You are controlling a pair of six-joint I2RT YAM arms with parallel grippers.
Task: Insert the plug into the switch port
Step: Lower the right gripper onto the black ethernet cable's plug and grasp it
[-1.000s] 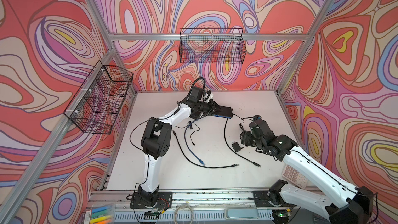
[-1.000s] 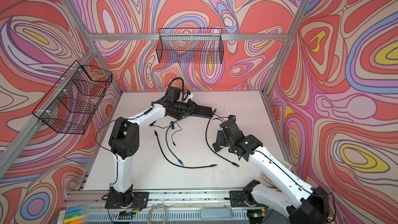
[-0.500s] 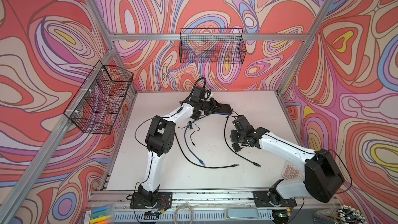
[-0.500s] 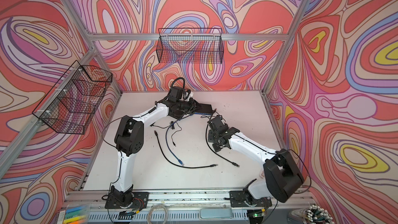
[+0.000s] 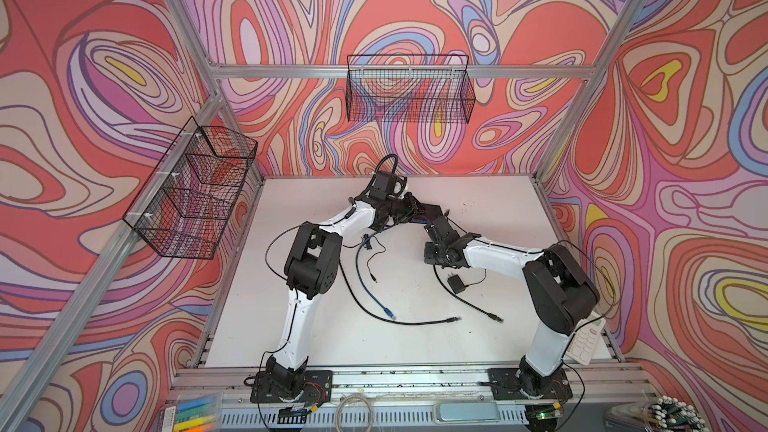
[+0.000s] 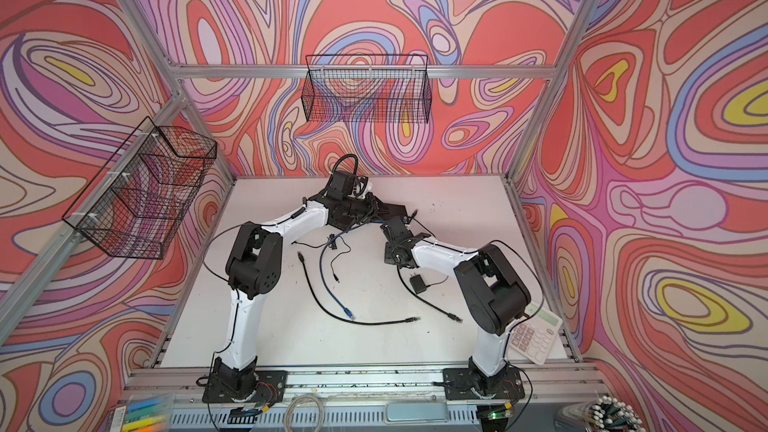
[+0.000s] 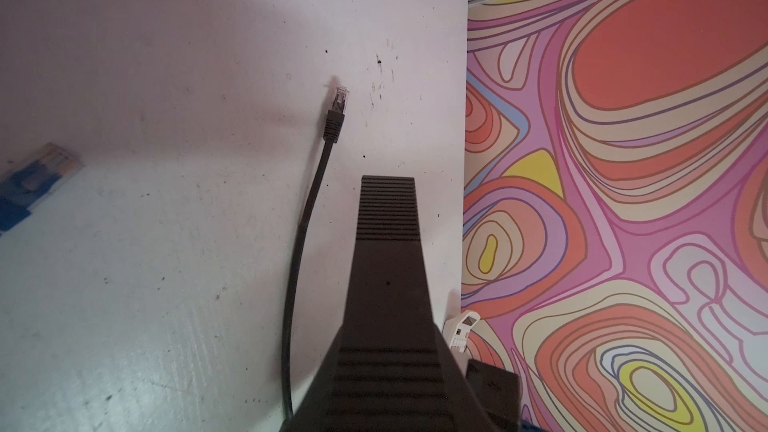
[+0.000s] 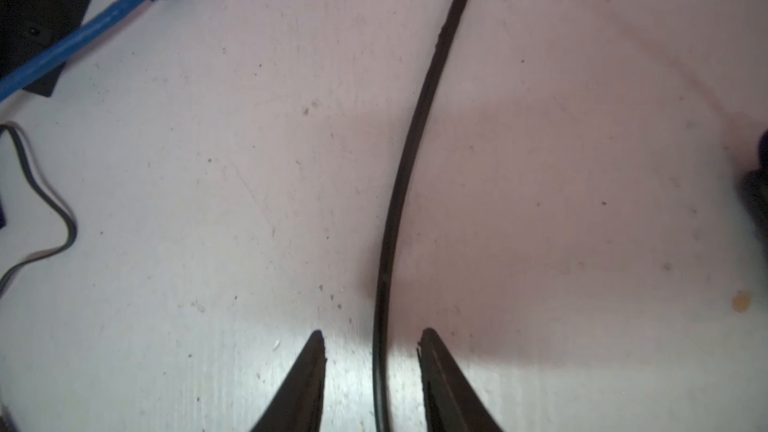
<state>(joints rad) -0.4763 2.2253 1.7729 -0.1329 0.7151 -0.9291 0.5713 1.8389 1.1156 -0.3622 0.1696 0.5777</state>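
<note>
Two arms converge at the back of the table (image 5: 316, 326). We read the left gripper (image 7: 387, 184) as partly closed beside the switch (image 5: 433, 210). It is most likely steadying the box so the port cannot slide away, but we cannot tell whether it pinches the housing. The right gripper (image 8: 372, 336) has its jaws apart, straddling the black cable (image 8: 409, 151) with a gap on either side; nothing is gripped yet. We judge it sits well back along the lead so the connector stays free to enter the port. The plug (image 7: 337, 103) lies loose on the table just past the switch's end, not inserted.

Count:
- One switch.
- Two black network leads: the straddled one and a second black cable (image 5: 432, 321).
- One blue cable (image 8: 83, 39), its end next to the switch.
- One power adapter (image 5: 456, 284).
- One calculator (image 6: 536, 336) at the front corner.
- Two wire baskets: back basket (image 5: 409, 89) and side basket (image 5: 191, 193).
</note>
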